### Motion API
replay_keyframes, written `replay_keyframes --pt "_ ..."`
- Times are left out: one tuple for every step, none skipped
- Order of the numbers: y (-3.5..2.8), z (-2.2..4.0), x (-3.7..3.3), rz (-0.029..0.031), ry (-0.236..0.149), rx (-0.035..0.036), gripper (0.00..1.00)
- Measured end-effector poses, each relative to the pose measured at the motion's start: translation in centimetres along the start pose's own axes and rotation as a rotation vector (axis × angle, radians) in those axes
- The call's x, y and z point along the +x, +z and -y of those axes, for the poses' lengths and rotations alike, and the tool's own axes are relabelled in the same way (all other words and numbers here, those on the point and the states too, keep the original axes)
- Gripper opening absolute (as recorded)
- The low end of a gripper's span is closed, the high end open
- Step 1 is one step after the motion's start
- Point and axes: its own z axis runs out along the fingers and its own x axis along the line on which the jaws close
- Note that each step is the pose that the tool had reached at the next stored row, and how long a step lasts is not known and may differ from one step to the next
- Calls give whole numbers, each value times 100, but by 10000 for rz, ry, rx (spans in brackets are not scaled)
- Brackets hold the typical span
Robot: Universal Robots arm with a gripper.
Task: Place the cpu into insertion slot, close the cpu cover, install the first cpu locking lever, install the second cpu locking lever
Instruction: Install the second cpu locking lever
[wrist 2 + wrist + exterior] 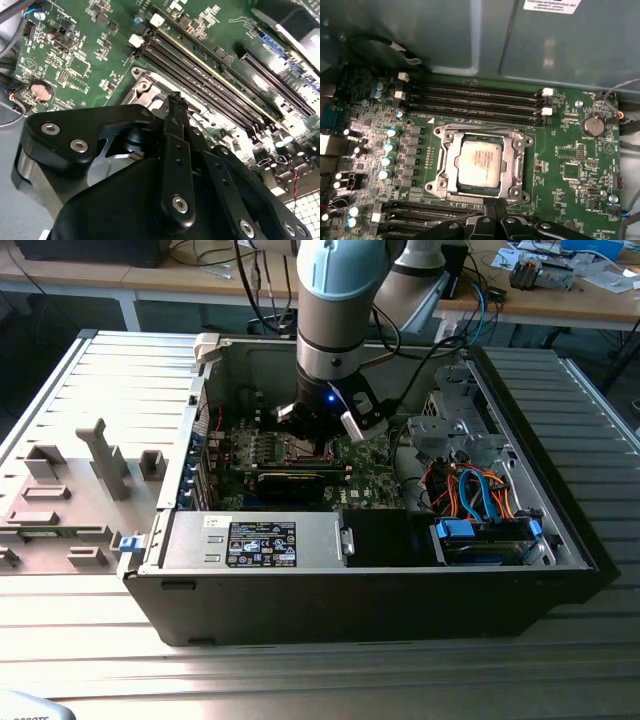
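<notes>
You see cpu (480, 162) seated in socket, cpu cover (479, 165) down around it. Gripper (493, 204) at cover edge, fingers pressed together, pinching nothing.

The small square silver-topped cpu (479, 163) lies in the socket at the green motherboard's (570, 155) middle, framed by the silver metal cpu cover (451, 161), with long black memory slots (475, 102) flanking the socket.

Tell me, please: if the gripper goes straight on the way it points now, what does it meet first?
Probably the cpu cover, at its near edge: the gripper points down there. Depth is unclear.
</notes>
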Motion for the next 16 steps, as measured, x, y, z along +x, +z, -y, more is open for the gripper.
replay_keyframes --pt "0 5 16 1 0 -1 11" --pt "-1 9 30 1 0 0 11" --pt "-2 18 59 1 1 -1 11" --pt "-1 19 68 1 0 -1 11" --pt "1 20 81 1 1 -1 11" --pt "4 21 102 0 -1 -1 11" --pt "10 20 122 2 -1 -4 11" --pt "12 20 132 1 0 -3 11" --pt "15 20 139 0 0 -2 11" --pt "19 20 149 -1 0 -1 11" --pt "26 20 157 0 0 -3 11" --pt "33 20 167 0 0 -2 11" --pt "35 21 168 0 -2 -2 11" --pt "36 21 168 0 -1 -2 11" --pt "37 21 169 0 0 -4 11" --pt "36 21 169 0 0 -3 11"
